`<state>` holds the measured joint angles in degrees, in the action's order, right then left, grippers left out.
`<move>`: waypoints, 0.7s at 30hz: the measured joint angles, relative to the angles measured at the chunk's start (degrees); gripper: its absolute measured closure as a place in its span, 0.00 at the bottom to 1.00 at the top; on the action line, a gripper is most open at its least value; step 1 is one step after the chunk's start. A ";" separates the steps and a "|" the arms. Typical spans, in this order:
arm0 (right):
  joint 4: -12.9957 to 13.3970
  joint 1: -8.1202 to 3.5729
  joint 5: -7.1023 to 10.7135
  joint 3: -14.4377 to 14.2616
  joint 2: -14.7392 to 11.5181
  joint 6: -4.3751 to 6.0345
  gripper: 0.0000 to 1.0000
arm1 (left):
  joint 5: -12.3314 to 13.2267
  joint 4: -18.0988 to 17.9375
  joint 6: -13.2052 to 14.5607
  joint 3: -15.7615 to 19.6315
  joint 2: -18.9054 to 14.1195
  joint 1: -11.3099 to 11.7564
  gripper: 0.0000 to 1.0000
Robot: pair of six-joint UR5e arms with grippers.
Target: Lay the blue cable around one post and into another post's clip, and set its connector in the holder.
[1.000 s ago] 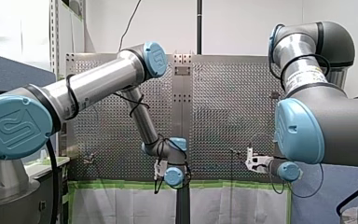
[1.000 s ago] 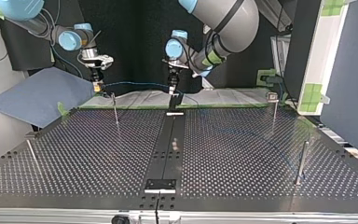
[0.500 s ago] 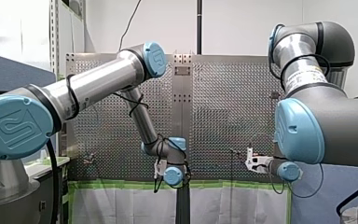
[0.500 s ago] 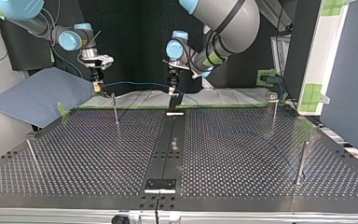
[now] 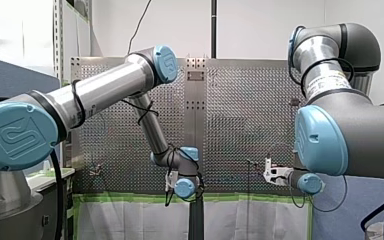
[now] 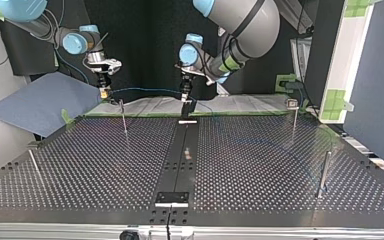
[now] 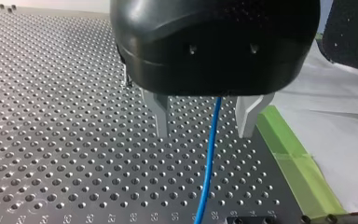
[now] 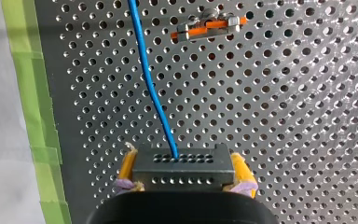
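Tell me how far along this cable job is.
Nothing looks finished. In hand: my right end effector clamps the connector; my left end effector stands open astride the blue cable. Left: rounding a post, clipping, seating the connector.

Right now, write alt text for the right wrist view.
My right gripper's yellow-padded jaws clamp a dark grey rectangular connector, from which a blue cable runs ahead over the perforated metal board, passing beside an orange-and-metal clip. Green tape lines its edge.
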<state>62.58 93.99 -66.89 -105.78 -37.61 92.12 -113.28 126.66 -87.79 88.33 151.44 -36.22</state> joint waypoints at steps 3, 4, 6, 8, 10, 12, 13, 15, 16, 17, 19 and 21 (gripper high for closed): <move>0.00 -0.01 0.00 0.00 0.00 0.00 1.00 | 0.31 0.00 -0.86 0.00 0.01 0.14 0.46; 0.00 -0.01 0.00 0.00 0.00 0.00 1.00 | 0.41 0.00 -1.05 0.00 0.01 0.18 0.49; 0.01 0.00 0.00 0.00 0.00 0.00 1.00 | 0.69 0.00 -1.35 0.02 0.01 0.24 0.49; 0.00 0.00 0.00 0.00 -0.02 0.00 1.00 | 0.91 0.01 -1.49 0.02 0.01 0.31 0.51; 0.00 -0.01 0.00 0.00 -0.01 0.00 1.00 | 1.01 0.12 -1.52 0.01 0.01 0.38 0.51; 0.02 -0.03 0.00 0.00 -0.01 0.00 1.00 | 1.06 0.54 -1.51 0.03 0.02 0.48 0.51; 0.04 -0.04 0.00 0.00 -0.02 0.01 1.00 | 1.07 0.76 -1.51 0.04 0.02 0.52 0.51; 0.06 -0.06 0.00 0.00 -0.03 0.05 1.00 | 1.12 1.12 -1.47 0.04 0.02 0.57 0.51; 0.07 -0.06 0.00 0.00 -0.04 0.06 1.00 | 1.20 1.21 -1.43 0.03 0.02 0.58 0.51; 0.08 -0.07 0.00 -0.01 -0.04 0.07 1.00 | 1.35 1.29 -1.40 0.02 0.02 0.59 0.51; 0.11 -0.12 -0.13 0.00 -0.04 0.11 1.00 | 1.55 1.35 -1.36 0.02 0.02 0.64 0.51; 0.14 -0.19 -0.50 0.00 -0.02 0.14 1.00 | 1.69 1.38 -1.37 0.02 0.02 0.66 0.51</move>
<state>62.73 93.80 -67.40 -105.78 -37.62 92.27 -111.59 128.04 -89.16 88.35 151.46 -35.55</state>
